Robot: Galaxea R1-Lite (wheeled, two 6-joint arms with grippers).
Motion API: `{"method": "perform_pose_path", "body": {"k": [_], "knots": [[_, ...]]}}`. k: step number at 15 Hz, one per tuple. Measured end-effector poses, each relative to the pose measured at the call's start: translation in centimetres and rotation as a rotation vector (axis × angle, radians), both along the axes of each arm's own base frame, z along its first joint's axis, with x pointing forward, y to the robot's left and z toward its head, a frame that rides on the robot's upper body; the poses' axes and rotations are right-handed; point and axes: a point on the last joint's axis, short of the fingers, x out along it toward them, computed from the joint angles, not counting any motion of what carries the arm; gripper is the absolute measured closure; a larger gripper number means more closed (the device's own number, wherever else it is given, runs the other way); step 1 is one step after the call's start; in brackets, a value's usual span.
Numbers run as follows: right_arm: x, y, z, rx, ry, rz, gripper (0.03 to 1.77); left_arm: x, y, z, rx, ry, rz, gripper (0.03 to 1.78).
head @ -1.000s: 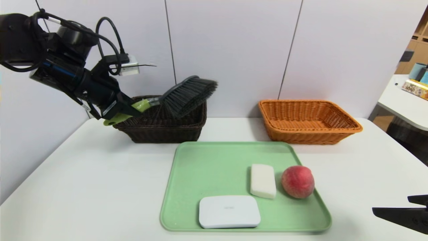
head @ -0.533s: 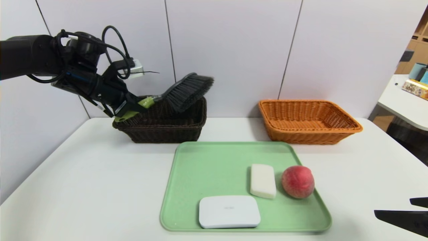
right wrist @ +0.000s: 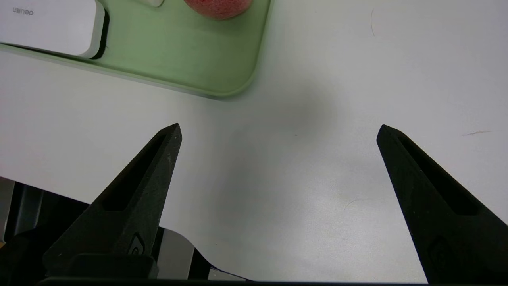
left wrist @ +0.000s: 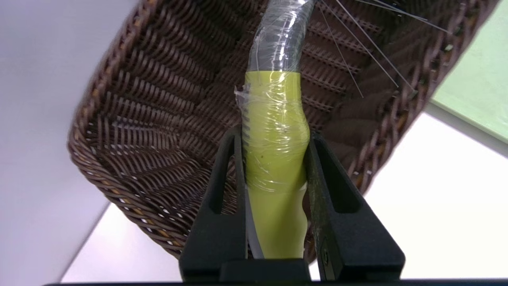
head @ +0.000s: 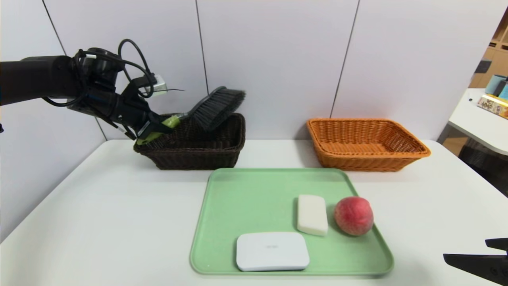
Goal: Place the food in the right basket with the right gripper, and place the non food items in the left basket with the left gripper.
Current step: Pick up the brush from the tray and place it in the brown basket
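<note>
My left gripper [head: 156, 128] [left wrist: 274, 137] is shut on the green handle of the brush [head: 216, 106] [left wrist: 276, 131], held tilted over the dark brown left basket [head: 190, 153] [left wrist: 158, 119], bristles above its far right rim. On the green tray [head: 254, 190] lie a flat white box [head: 272, 251] [right wrist: 43, 28], a small white bar [head: 312, 214] and the red-pink peach [head: 353, 215] [right wrist: 218, 8]. The orange right basket [head: 365, 145] stands behind the tray. My right gripper [head: 476, 260] [right wrist: 278, 131] hangs open above the table's front right corner, holding nothing.
A white side table [head: 480, 119] with small items stands at the far right. The white wall panels rise directly behind both baskets. Bare white tabletop [head: 103, 214] lies left of the tray.
My left arm has carried the brush lower and slightly left, toward the back of the dark basket. The right gripper has barely moved.
</note>
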Motion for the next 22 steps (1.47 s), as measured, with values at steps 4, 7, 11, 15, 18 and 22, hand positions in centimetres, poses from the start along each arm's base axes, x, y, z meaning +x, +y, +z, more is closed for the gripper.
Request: {"method": "perform_pose_path", "body": {"k": [4, 7, 11, 15, 18, 22], "knots": [[-0.03, 0.00, -0.08, -0.001, 0.004, 0.001, 0.10, 0.61, 0.22, -0.29, -0.016, -0.014, 0.017, 1.35], [-0.04, -0.01, -0.07, -0.001, 0.003, 0.000, 0.10, 0.80, 0.18, -0.54, -0.016, -0.013, 0.011, 1.35], [-0.06, -0.01, -0.07, 0.001, 0.003, 0.001, 0.10, 1.01, 0.16, -0.81, -0.018, -0.013, 0.002, 1.35], [-0.06, -0.01, -0.06, 0.001, 0.002, 0.001, 0.10, 1.17, 0.16, -0.89, -0.019, -0.019, 0.002, 1.09], [-0.09, -0.01, -0.05, 0.001, 0.001, 0.001, 0.10, 1.17, 0.16, -0.89, -0.018, -0.020, 0.002, 0.77], [-0.26, -0.04, 0.01, 0.003, -0.004, 0.000, 0.10, 0.87, 0.21, -0.35, -0.022, -0.031, 0.005, 0.50]]}}
